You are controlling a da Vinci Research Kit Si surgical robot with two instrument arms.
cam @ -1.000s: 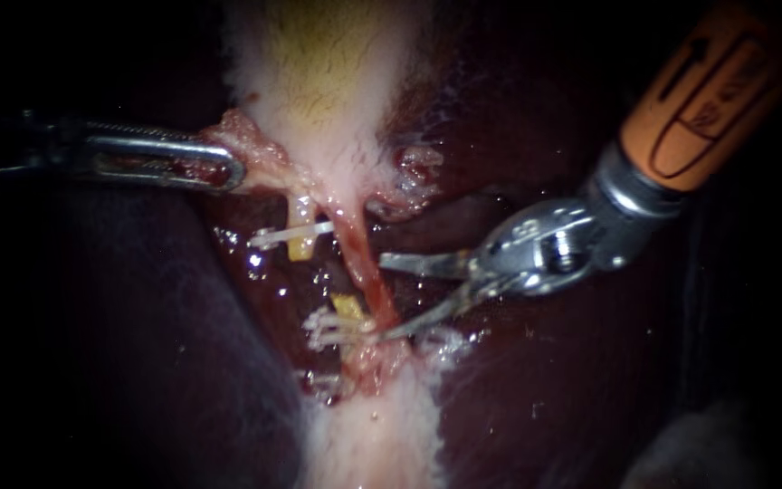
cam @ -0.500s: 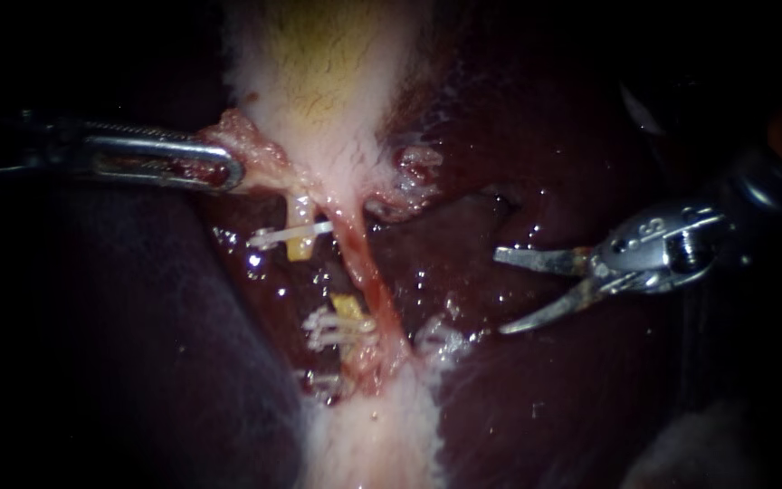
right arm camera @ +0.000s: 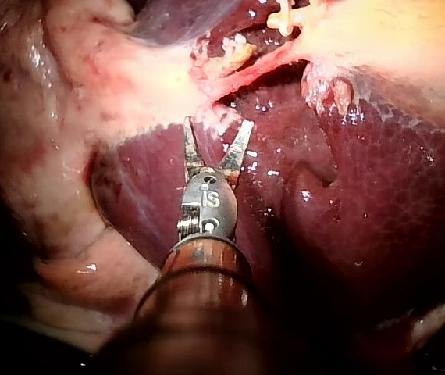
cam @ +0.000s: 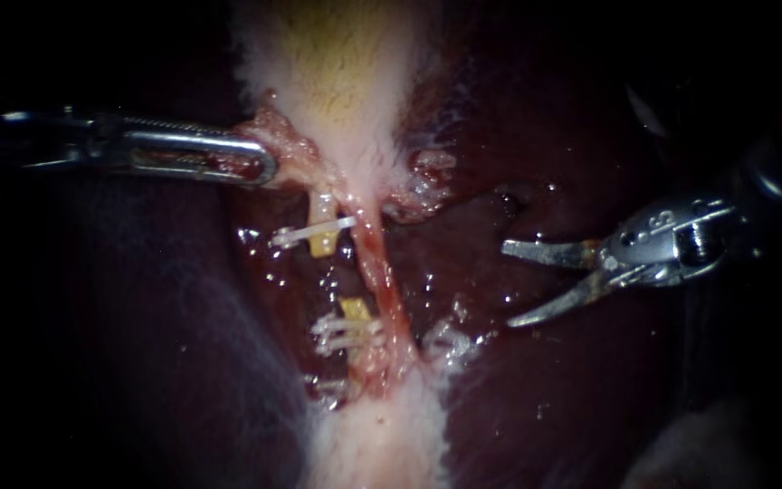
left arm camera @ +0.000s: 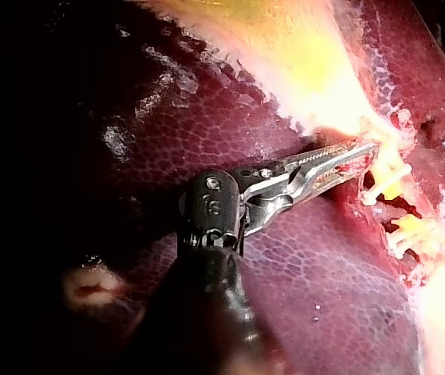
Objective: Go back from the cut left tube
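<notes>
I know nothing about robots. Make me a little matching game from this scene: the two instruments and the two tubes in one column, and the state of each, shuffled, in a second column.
Things:
1. left instrument
2. right instrument
3. left tube
4. right tube

States:
A. whole, a reddish strand in one piece
B. jaws open, holding nothing, over the liver
C. cut through, two yellow ends with a gap between them
D. jaws shut on pale tissue next to the gallbladder

Pairs: 1-D, 2-B, 3-C, 4-A.
</notes>
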